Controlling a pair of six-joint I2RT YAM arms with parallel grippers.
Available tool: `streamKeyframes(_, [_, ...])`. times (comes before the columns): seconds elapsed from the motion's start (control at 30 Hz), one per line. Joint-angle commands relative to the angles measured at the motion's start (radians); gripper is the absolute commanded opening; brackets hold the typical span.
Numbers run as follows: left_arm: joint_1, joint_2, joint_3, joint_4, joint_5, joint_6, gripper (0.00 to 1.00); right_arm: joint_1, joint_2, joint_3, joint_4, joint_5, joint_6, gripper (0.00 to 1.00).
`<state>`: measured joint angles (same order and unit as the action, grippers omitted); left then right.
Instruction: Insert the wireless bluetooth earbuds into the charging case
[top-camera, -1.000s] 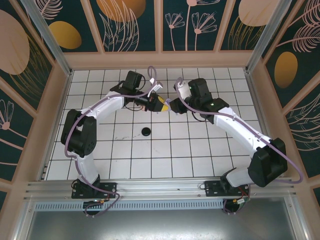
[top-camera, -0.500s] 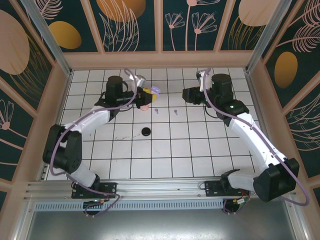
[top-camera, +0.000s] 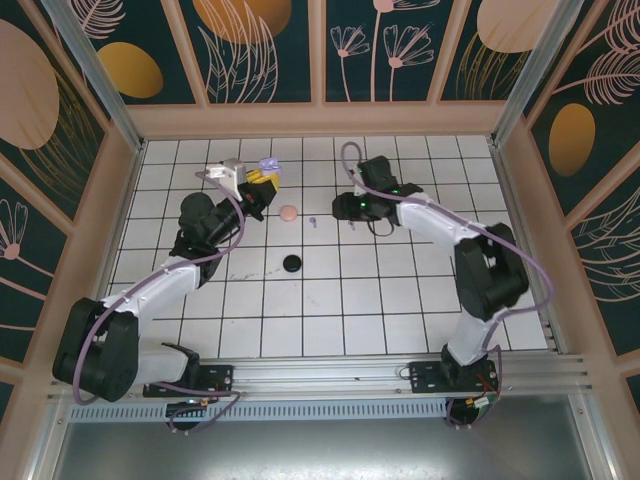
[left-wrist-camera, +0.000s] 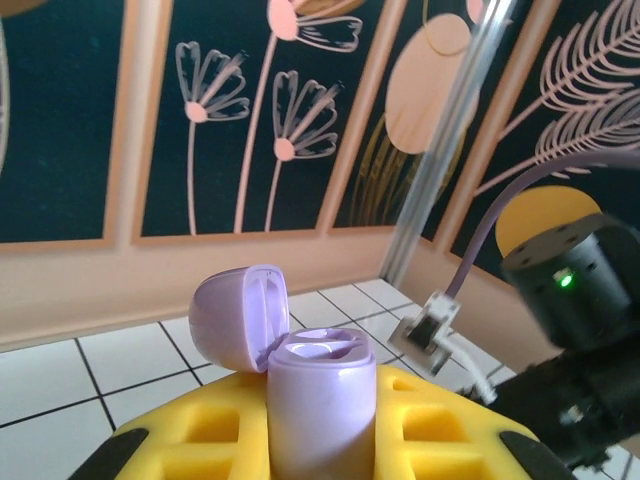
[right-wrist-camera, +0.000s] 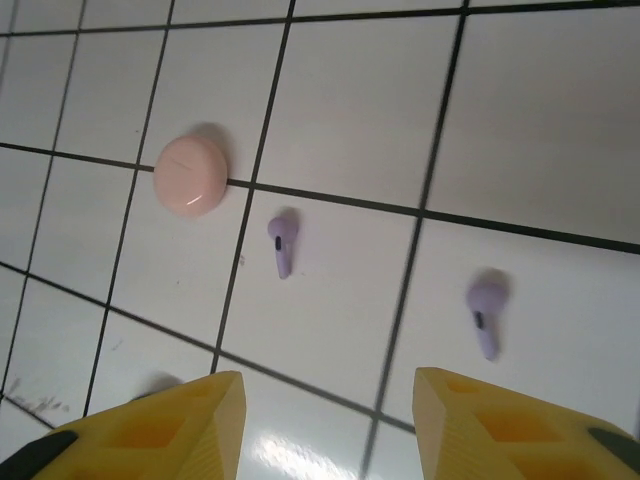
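lilac plastic sits at the centre of the left wrist view: the lilac charging case (left-wrist-camera: 320, 400) stands upright, pinched between the yellow fingers (left-wrist-camera: 200, 435) of the left gripper (left-wrist-camera: 320, 425), which are pressed in against its sides. its lid (left-wrist-camera: 240, 318) is hinged back to the left. the top of the case body is bare and its moulded hollows show.

from the top camera, the left gripper (top-camera: 262, 180) holds this case above the far left part of the white tiled table (top-camera: 400, 300), with the lid toward the back wall.

the right gripper (top-camera: 350, 205) hangs over the far middle of the table. its wrist view shows its two yellow fingers (right-wrist-camera: 170, 425) spread wide, with nothing between them but floor tile.

both lilac earbuds lie loose on the table (right-wrist-camera: 350, 100), outside the case. the first lilac earbud (right-wrist-camera: 283, 243) is just beside a round pink case (right-wrist-camera: 191, 175) that rests on a dark grid line, close to it but not touching. the second lilac earbud (right-wrist-camera: 484, 312) lies one tile over, apart from the first, and a grid line runs between them. both lie flat.

in the top view the pink case (top-camera: 289, 213) and the first lilac earbud (top-camera: 311, 220) sit between the two grippers. a round black case (top-camera: 291, 263) lies nearer the arm bases, well apart from them.
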<state>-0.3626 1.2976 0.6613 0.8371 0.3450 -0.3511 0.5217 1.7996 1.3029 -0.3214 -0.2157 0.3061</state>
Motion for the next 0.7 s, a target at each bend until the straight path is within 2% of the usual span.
streamKeyframes(0.0, [-0.002,-0.032,-0.024,0.12,-0.075,-0.046,0.0,0.046,0.088,0.12,-0.078,0.081,0.028,0.47])
streamKeyframes(0.4, [-0.001,-0.07,-0.049,0.134,-0.106,-0.052,0.0,0.138,0.371,0.44,-0.278,0.226,0.013,0.44])
streamKeyframes(0.67, [-0.002,-0.085,-0.065,0.149,-0.111,-0.061,0.0,0.166,0.465,0.538,-0.332,0.288,0.01,0.44])
